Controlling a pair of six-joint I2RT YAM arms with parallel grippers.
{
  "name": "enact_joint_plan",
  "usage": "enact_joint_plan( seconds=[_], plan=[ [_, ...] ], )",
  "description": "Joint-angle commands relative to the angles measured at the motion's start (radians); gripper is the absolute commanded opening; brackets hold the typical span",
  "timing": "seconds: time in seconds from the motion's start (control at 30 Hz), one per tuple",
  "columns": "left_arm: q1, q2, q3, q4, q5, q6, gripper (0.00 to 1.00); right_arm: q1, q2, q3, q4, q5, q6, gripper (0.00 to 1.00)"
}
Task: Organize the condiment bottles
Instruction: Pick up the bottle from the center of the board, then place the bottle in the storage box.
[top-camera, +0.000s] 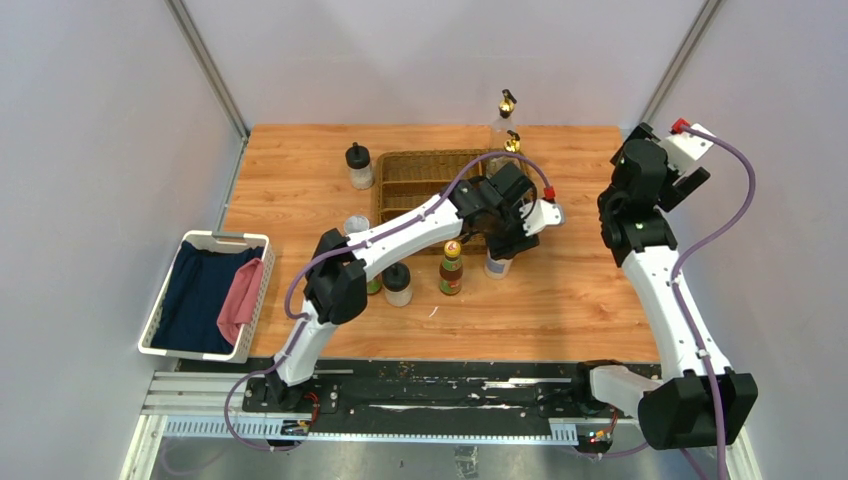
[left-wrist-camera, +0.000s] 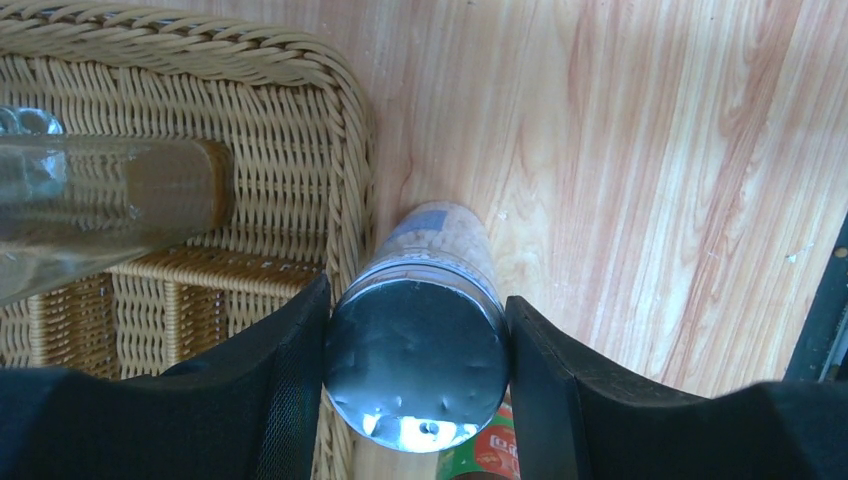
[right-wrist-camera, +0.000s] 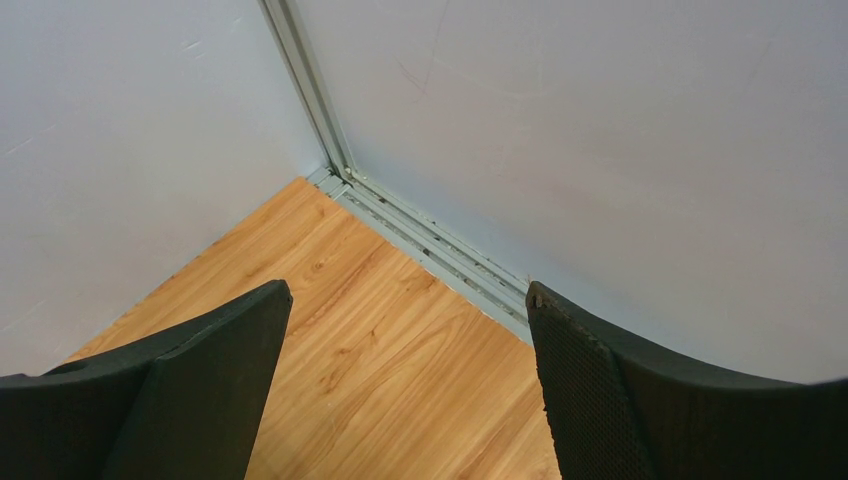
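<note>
Wooden table (top-camera: 560, 300) bears a wicker tray (left-wrist-camera: 250, 60), left fingers (left-wrist-camera: 280, 400) clamping a silver-lidded shaker (left-wrist-camera: 418, 360) beside it; right fingers (right-wrist-camera: 200, 380) gape empty.

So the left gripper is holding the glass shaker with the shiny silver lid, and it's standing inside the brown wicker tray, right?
Not quite. The left gripper does clamp the silver-lidded glass shaker, but the shaker stands on the wooden table, just outside the corner of the brown wicker tray, not inside it. The left wrist view shows this.
</note>
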Motion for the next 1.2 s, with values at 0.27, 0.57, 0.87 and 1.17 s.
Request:
enact_joint_plan(
  seconds=[0.27,0.57,0.87,1.17],
  plan=[
    [-0.025,-0.179,-0.035,-0.002,-0.1,-0.03,0.0,0.013,-0.063,-0.012,-0.001,0.007,0.012,0.91],
    [-0.044,-0.217,0.026,-0.002,-0.192,-0.044,0.0,0.022,-0.08,-0.007,-0.002,0.011,0.006,0.91],
    [-0.047,-0.26,0.046,0.04,-0.366,-0.077,0.0,0.026,-0.065,-0.001,0.004,0.002,0.008,0.91],
    [-0.017,-0.254,0.094,0.111,-0.559,-0.169,0.0,0.032,-0.05,0.014,0.01,0.0,0.002,0.9]
  ],
)
